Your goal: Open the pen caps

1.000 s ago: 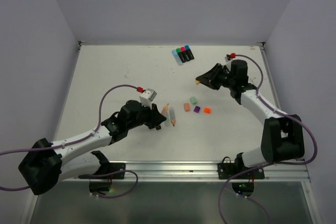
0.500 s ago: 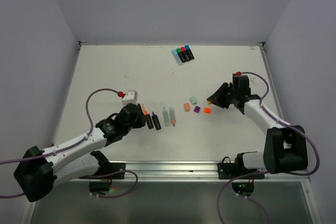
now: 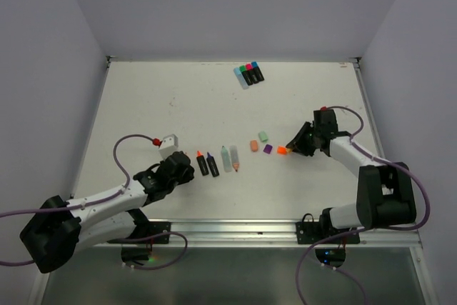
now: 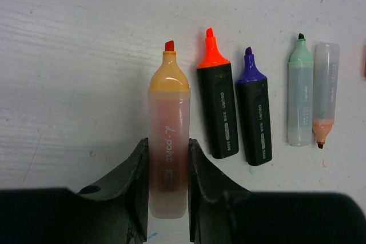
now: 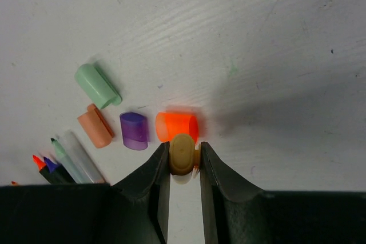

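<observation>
Two clamped grips under my control: left pincer [image 4: 167,151] on a pale orange pen [image 4: 169,112], right pincer [image 5: 184,164] on a tan cap [image 5: 182,151].

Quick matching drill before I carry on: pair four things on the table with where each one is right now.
Things:
1. tan cap
2. amber pen
3. orange cap
4. capped pens

Places:
A. side by side at the far side of the table
B. gripped by the left gripper
C. lying on the table beside the purple cap
D. gripped by the right gripper

Pairs: 1-D, 2-B, 3-C, 4-A
</observation>
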Robot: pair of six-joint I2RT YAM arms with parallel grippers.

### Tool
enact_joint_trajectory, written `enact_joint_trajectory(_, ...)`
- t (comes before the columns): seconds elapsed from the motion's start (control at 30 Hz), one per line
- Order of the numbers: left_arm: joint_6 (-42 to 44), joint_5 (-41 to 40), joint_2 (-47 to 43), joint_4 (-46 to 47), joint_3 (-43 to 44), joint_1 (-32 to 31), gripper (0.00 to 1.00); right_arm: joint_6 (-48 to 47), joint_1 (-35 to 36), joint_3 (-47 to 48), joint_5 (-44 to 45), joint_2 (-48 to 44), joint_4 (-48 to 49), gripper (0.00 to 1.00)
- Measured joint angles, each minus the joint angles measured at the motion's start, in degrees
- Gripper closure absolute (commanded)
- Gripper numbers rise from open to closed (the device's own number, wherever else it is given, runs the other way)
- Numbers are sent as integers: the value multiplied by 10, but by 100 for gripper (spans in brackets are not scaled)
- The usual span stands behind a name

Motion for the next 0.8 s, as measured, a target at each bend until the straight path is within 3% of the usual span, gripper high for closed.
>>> enact_joint_trajectory(0.23,0,20,41,82,-10,0,99,-11,-4,-3,10,21,3,79)
enact_joint_trajectory(0.33,0,20,49,98,-10,0,78,-15,-4,-3,10,38,7,71)
enact_joint_trajectory(0.43,1,20,52,109,-10,0,65,-18,-6,-3,9,56,12,68)
enact_joint_trajectory(0.63,0,19,58,123,-10,0,52,-19,-8,-5,0,60,32,63)
enact_joint_trajectory(0.8,0,19,67,126,-10,0,44,-20,-8,-6,-9,59,42,46)
